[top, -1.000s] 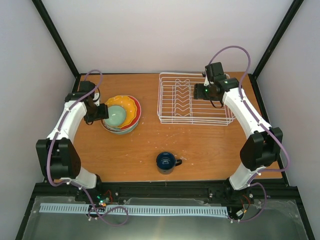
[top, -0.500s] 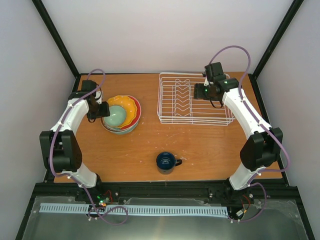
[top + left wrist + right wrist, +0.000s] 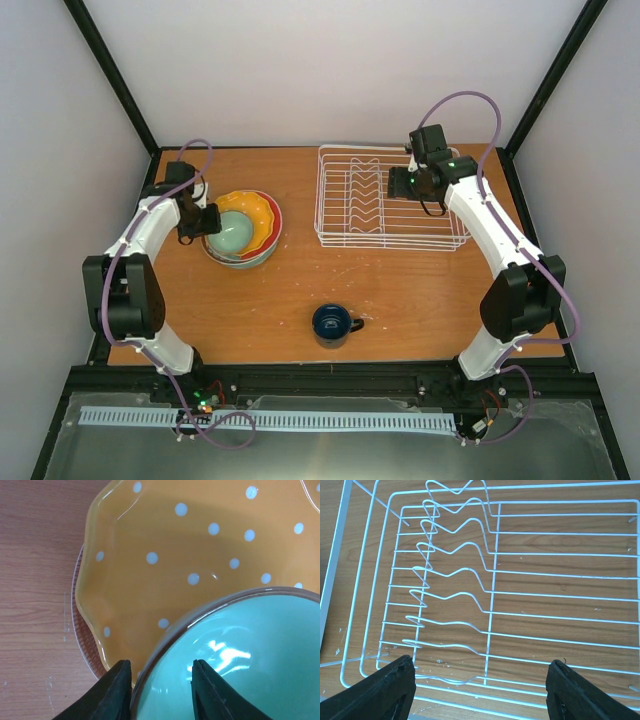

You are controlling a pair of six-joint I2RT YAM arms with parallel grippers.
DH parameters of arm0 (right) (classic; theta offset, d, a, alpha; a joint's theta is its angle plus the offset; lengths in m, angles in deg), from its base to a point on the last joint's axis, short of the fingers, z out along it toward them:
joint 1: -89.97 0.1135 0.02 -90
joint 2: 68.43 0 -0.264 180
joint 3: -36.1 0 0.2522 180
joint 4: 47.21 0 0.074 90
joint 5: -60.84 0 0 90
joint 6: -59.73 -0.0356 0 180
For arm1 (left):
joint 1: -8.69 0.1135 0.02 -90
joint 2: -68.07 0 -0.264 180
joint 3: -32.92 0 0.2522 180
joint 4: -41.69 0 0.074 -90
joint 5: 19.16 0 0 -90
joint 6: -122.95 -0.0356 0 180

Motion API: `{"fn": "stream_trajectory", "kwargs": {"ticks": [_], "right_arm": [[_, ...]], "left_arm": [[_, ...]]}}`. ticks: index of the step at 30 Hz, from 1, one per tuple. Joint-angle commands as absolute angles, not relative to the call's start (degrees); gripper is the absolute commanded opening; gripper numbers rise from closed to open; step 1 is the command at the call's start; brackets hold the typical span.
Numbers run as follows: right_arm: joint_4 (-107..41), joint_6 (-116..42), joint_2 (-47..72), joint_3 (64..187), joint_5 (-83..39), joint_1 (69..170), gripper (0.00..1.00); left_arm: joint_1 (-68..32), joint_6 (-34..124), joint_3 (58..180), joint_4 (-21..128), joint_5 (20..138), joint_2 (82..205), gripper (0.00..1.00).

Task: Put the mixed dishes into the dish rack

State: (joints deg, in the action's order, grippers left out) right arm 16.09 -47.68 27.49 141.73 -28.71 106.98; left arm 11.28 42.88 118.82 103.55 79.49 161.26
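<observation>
The step in hand looks to be taking the small pale green bowl (image 3: 233, 233) off the stack that sits left of centre in the overhead view, on the table (image 3: 280, 300). It rests on the orange-yellow dotted plate (image 3: 200, 545), with the red plate (image 3: 79, 630) showing as a thin edge beneath. The left claw (image 3: 160, 666) is open and straddles the bowl's left rim, one finger outside over the dotted plate and the other inside the bowl. The rim lies close to the outer finger, so nothing is gripped yet. To do this well, I would settle the fingers low enough to hold the wall firmly, close squarely on the rim, then lift straight up so the plate below is not dragged along. The dish rack (image 3: 390, 205) stands empty at upper right of centre, well apart from the stack. The right claw (image 3: 480, 667) hovers above it, spread wide and holding nothing. The dark blue mug (image 3: 332, 322) waits alone at lower centre.
</observation>
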Motion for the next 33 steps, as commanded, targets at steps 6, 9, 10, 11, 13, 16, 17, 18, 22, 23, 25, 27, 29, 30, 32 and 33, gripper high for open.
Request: {"fn": "stream_trajectory", "kwargs": {"ticks": [6, 9, 10, 11, 13, 16, 17, 18, 22, 23, 25, 27, 29, 30, 32, 33], "right_arm": [[16.6, -48.0, 25.1, 141.9, -29.6, 107.4, 0.71], [16.6, -48.1, 25.1, 141.9, -29.7, 107.3, 0.71], [16.6, -48.0, 25.1, 141.8, -29.7, 107.4, 0.71], [16.6, -48.1, 25.0, 141.7, -29.8, 107.4, 0.71], [16.6, -48.1, 25.0, 141.4, -29.9, 107.4, 0.71], [16.4, -48.1, 24.7, 141.0, -29.9, 107.5, 0.71], [16.2, -48.1, 24.6, 140.8, -30.0, 107.5, 0.71], [16.2, -48.2, 24.6, 140.7, -30.0, 107.5, 0.72], [15.6, -48.3, 24.6, 140.3, -29.6, 107.5, 0.71], [15.5, -48.4, 24.6, 140.4, -29.6, 107.5, 0.71], [15.4, -48.2, 24.7, 140.6, -29.5, 107.5, 0.71], [15.2, -48.3, 24.6, 140.8, -29.5, 107.5, 0.71], [14.7, -48.3, 24.3, 140.8, -29.2, 107.4, 0.72], [14.3, -48.3, 24.1, 140.8, -28.7, 107.4, 0.72], [13.3, -48.3, 23.7, 140.8, -27.5, 107.4, 0.73], [13.0, -48.5, 23.6, 141.0, -26.7, 107.4, 0.73]], "left_arm": [[11.6, 42.6, 119.0, 101.8, 81.8, 162.6, 0.17], [11.6, 42.9, 119.1, 101.5, 82.5, 163.3, 0.01], [11.6, 43.0, 119.0, 101.3, 82.7, 163.4, 0.01], [11.6, 43.0, 119.0, 101.2, 83.0, 163.6, 0.01], [11.6, 42.9, 119.1, 101.1, 83.3, 163.8, 0.01], [11.6, 42.7, 119.3, 100.8, 83.4, 164.1, 0.01], [11.6, 42.7, 119.6, 100.8, 83.5, 164.2, 0.01], [11.6, 42.6, 119.8, 100.8, 83.8, 164.3, 0.01], [11.6, 42.9, 122.2, 100.9, 86.1, 165.1, 0.01], [11.6, 43.0, 122.7, 100.8, 86.9, 165.2, 0.01], [11.6, 43.0, 124.0, 100.7, 88.5, 165.3, 0.01], [11.6, 43.0, 125.5, 100.7, 90.3, 165.5, 0.01], [11.6, 43.2, 127.1, 100.6, 92.6, 165.6, 0.01], [11.6, 43.3, 127.9, 100.5, 94.6, 165.6, 0.01], [11.6, 44.2, 129.3, 100.1, 97.4, 165.5, 0.01], [11.6, 44.6, 130.0, 99.6, 99.1, 165.3, 0.01]]}}
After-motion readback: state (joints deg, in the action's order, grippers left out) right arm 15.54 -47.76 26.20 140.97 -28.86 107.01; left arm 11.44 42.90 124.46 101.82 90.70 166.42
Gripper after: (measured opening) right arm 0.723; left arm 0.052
